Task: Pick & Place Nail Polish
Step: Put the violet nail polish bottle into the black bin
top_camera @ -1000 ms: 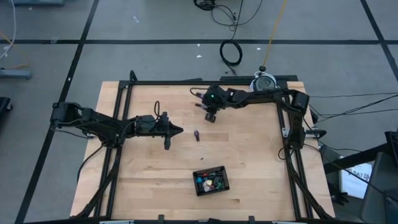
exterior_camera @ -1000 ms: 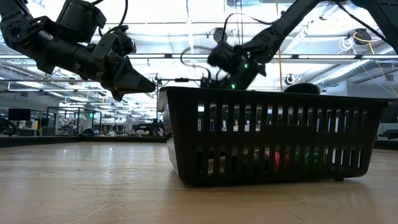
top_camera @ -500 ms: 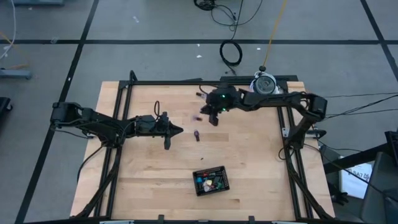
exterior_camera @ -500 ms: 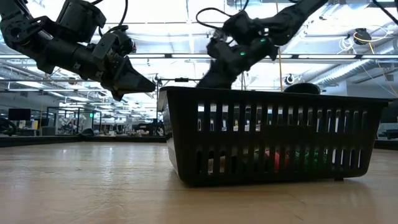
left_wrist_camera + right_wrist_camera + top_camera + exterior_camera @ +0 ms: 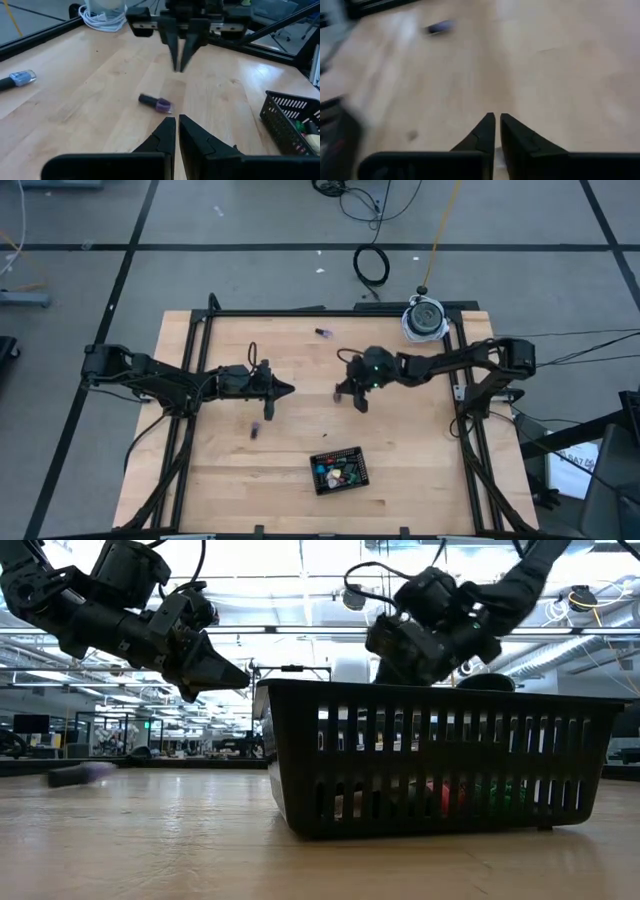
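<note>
My right gripper (image 5: 360, 402) hangs over the middle of the pale wooden table (image 5: 420, 460), its two dark fingers pinched together on nothing (from my left wrist they look like a closed beak pointing down at the wood). My left gripper (image 5: 287, 389) waits to the left of it above the table, just as tightly closed and just as empty.

The piece I want is a small purple nail polish bottle with a dark cap (image 5: 156, 104), lying on its side on bare wood. My left wrist shows it between my left fingertips and the right gripper, touching neither. The high view has a small purple bottle (image 5: 256, 430) on the near side of my left arm, and I cannot tell whether that is the same bottle. A second small bottle with a blue label (image 5: 17, 79) lies well off near the table's far edge. The black slotted plastic basket (image 5: 430, 760) stands toward the near edge with several bottles already inside.

As I judge it, I am about to pick. Closed fingers would only shove a round bottle and set it rolling, so I should spread them first, then come straight down. The fingers belong across the glass body, not the cap. I should squeeze gently and lift only once the bottle sits square.
</note>
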`<state>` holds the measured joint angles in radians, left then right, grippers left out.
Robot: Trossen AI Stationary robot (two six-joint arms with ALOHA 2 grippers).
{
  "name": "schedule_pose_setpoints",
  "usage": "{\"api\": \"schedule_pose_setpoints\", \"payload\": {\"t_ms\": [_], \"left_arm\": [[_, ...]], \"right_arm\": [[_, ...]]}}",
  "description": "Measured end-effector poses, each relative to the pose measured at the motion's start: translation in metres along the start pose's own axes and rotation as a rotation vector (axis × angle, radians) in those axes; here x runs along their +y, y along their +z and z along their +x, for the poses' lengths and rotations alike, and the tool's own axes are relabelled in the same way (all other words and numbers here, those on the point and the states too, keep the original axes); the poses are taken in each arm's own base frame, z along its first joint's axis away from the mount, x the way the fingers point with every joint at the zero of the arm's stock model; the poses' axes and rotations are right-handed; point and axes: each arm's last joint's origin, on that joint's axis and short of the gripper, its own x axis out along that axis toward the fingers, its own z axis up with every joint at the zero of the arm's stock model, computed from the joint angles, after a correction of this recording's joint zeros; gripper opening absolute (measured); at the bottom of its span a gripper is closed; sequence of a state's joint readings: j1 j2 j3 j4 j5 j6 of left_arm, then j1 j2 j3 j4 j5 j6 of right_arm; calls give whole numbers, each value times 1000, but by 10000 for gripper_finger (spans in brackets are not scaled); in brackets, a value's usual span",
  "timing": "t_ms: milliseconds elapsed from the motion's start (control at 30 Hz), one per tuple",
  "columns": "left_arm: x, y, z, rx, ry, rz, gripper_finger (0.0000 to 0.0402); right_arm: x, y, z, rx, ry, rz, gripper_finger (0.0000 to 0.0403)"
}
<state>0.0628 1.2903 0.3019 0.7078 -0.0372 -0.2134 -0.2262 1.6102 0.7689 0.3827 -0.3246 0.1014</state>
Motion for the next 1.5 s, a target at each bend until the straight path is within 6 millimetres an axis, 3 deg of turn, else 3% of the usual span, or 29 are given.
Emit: {"api": "schedule_pose_setpoints", "payload": {"t_ms": [133,333,500,700,933,1200,1400,1500], "left_arm": [[0,0,0,0,0,0,19],[0,1,0,-12,-3,-56,19],[0,2,0,-21,-5,-78,19],[1,2,0,-20,-1,-80,19],[0,1,0,-3,-24,-86,19],[0,-2,0,30,-24,-81,19],[0,-3,0,34,-23,-81,19],[0,-3,0,34,-23,-81,19]], "right_arm": [[1,-7,0,-37,-144,18,56],[9,-9,3,-25,-188,-90,146],[-1,-5,13,52,-271,-70,186],[-21,-5,33,350,-217,-266,182],[-36,-2,41,497,-119,-234,177],[-34,-2,42,503,-115,-244,172],[-31,-2,44,508,-78,-393,178],[-29,0,45,520,-139,-481,187]]}}
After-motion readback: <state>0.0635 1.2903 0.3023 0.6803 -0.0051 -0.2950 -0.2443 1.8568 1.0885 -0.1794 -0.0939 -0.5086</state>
